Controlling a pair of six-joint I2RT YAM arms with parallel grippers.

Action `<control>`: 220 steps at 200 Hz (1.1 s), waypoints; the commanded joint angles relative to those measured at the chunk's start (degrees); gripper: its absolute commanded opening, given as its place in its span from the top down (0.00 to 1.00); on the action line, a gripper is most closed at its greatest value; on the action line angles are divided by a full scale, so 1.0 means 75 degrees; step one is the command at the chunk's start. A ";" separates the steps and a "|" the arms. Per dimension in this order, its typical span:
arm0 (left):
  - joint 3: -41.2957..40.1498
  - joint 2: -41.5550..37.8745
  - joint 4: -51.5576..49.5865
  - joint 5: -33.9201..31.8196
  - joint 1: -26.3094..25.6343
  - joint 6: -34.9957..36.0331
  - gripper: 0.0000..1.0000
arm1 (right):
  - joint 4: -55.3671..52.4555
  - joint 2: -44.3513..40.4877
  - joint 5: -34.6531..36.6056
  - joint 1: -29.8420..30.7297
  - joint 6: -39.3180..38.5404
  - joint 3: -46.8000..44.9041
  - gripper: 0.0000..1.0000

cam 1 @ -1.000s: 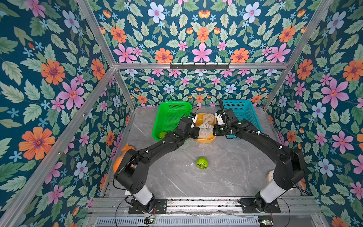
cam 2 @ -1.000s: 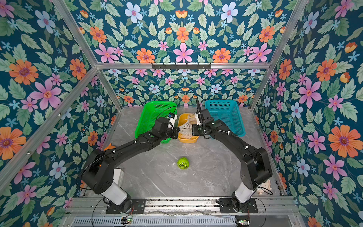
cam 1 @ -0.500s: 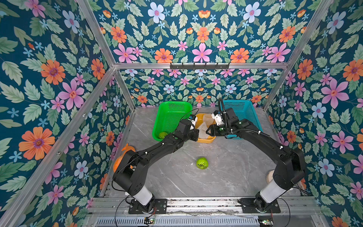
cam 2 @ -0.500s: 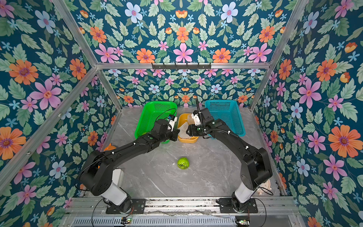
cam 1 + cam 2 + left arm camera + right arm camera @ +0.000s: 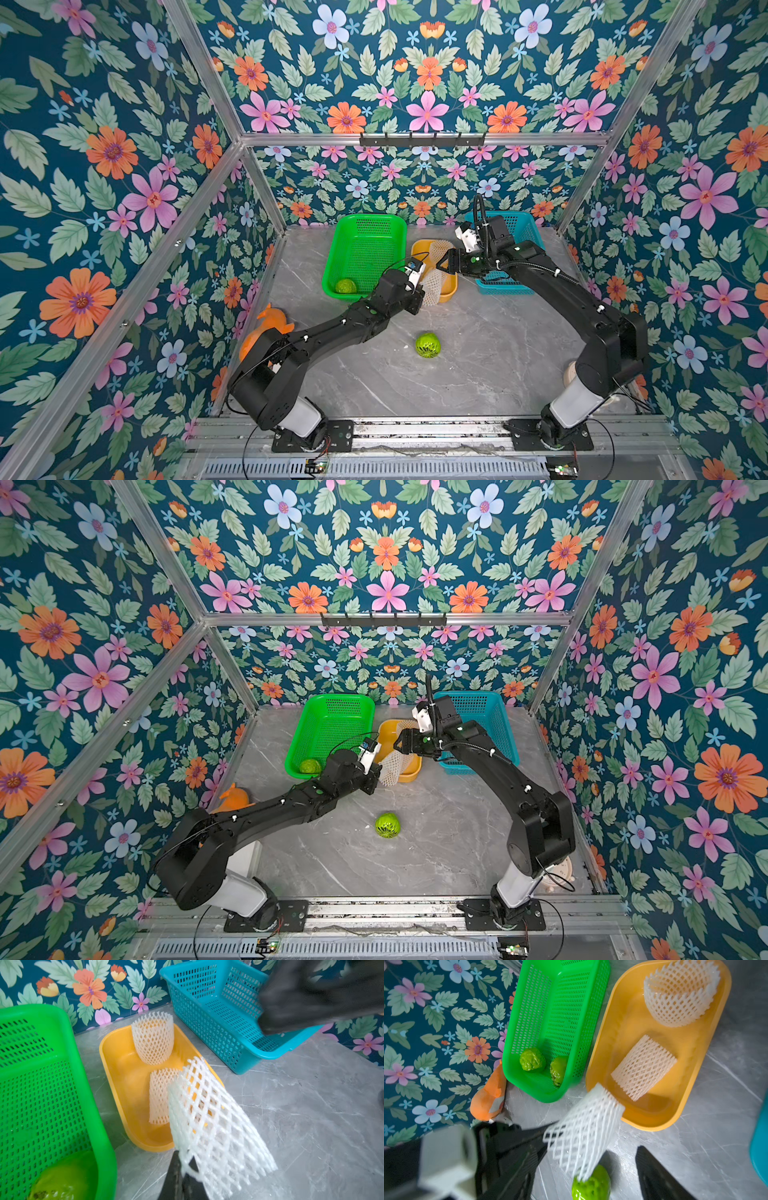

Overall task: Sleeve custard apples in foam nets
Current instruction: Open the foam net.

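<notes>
Left wrist view: one foam net pinched, fruit in the green basket

And the left gripper is clamped tight on one edge of the held foam net, white mesh fanning out above the table. In both top views that net hangs at mid-frame, over the near end of the yellow tray. The right gripper sits just beside it, a touch higher in the frame, jaws spread wide with nothing in them. Two more nets are in the tray: the upright net at the far end and the lying net flat in the middle.

One custard apple lies alone on open table, lower centre of a top view, well apart from both grippers. The right wrist view picks out two more custard apples side by side in the near end of the green basket, left of the tray. The blue basket is on the right, partly under the right arm.

The surface is grey and marble-look with pale veins. Dark teal floral wallpaper with pink and orange blooms covers the walls, edged by aluminium posts. A black hook rail crosses the back wall, upper centre. An orange plush toy sits at the table's left edge.
</notes>
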 commanded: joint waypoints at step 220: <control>-0.0640 -0.0323 0.0768 -0.1692 -0.0950 0.0610 0.16 | 0.0527 0.0224 -0.0902 -0.0193 0.0932 -0.0819 1.00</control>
